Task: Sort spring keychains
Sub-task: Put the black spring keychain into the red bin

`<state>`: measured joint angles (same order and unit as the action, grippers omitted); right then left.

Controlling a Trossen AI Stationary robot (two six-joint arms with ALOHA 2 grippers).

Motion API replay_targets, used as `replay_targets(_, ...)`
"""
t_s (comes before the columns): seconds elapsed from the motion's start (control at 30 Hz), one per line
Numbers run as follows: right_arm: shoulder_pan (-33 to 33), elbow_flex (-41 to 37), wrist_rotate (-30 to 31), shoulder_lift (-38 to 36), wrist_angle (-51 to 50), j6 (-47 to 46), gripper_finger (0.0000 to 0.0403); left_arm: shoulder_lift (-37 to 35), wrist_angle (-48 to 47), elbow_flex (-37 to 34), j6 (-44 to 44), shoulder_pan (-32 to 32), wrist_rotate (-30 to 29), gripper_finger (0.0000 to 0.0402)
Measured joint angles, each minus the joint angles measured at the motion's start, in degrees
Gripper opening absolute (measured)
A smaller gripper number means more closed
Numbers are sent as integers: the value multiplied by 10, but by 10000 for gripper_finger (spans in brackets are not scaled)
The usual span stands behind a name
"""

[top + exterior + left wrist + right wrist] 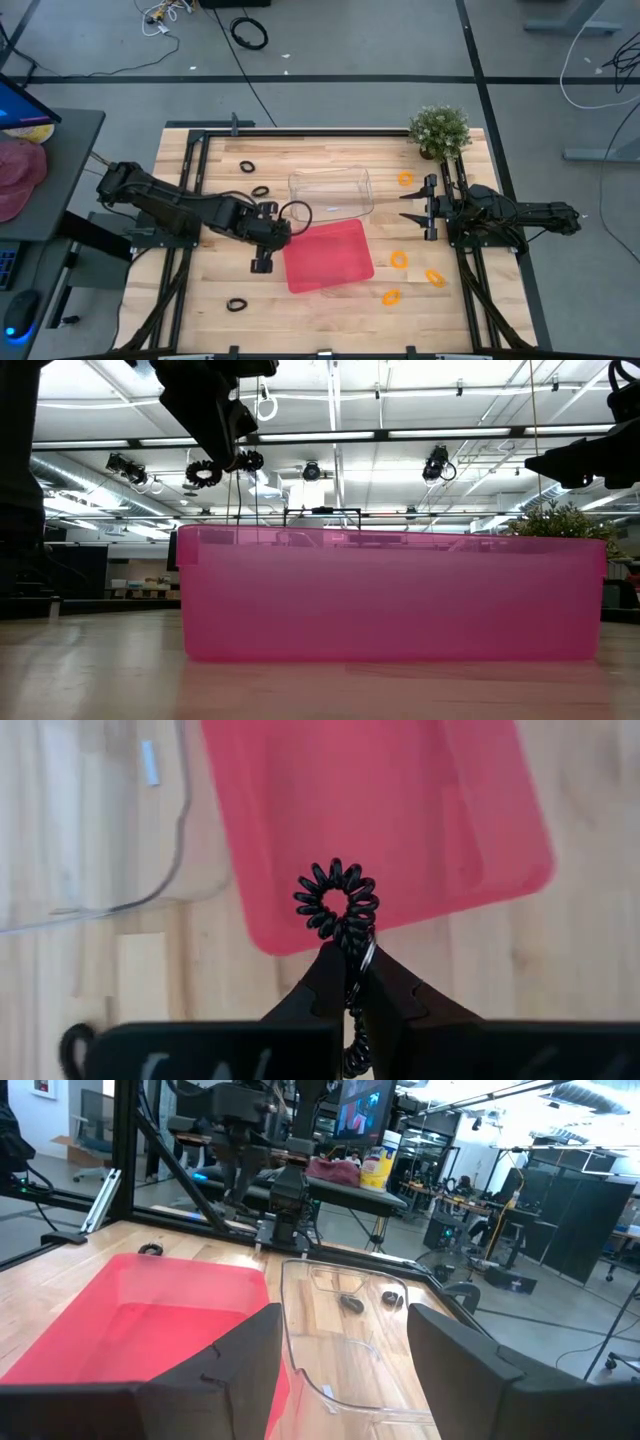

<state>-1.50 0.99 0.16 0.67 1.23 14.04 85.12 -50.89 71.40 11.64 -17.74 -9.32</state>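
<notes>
While the red tray sits at the middle of the table with the clear tray touching its far edge, the left gripper hangs just off the red tray's left edge, pinched tight on a black spring keychain whose loop points toward that tray. Dropping it in should need only a short reach rightward. The right gripper waits with fingers spread by the clear tray's right side, four orange keychains scattered near the table's right edge.

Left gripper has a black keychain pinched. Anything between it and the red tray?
Nothing visible. The left gripper holds the black keychain in the air just beside the red tray, with only bare tabletop below it.
</notes>
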Motion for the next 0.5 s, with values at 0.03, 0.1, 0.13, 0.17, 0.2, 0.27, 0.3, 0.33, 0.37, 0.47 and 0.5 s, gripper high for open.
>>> replay_targets(0.03, 0, 0, 0, 0, 0, 0, 222, 0, 1, 0, 4, -4, 0, 14)
replay_targets(0.1, 0, 0, 0, 0, 0, 0, 222, 0, 2, 0, 12, -13, 1, 16)
replay_targets(0.13, 0, 0, 0, 0, 0, 0, 222, 0, 3, 0, 12, -18, 0, 16)
replay_targets(0.17, 0, 0, 0, 0, 0, 0, 222, 0, 3, 0, 13, -22, -1, 16)
replay_targets(0.2, 0, 0, 0, 0, 0, 0, 222, 0, 3, 0, 15, -27, -4, 16)
replay_targets(0.27, 0, 0, 0, 0, 0, 0, 222, 0, 4, 0, 27, -34, -12, 15)
replay_targets(0.3, 0, 0, 0, 0, 0, 0, 222, 0, 5, 0, 27, -37, -12, 15)
replay_targets(0.33, 0, 0, 0, 0, 0, 0, 222, 0, 5, 0, 27, -40, -13, 15)
replay_targets(0.37, 0, 0, 0, 0, 0, 0, 222, 0, 5, 0, 27, -42, -13, 16)
replay_targets(0.47, 0, 0, 0, 0, 0, 0, 222, 0, 5, 0, 27, -44, -13, 17)
replay_targets(0.5, 0, 0, 0, 0, 0, 0, 222, 0, 5, 0, 28, -44, -13, 17)
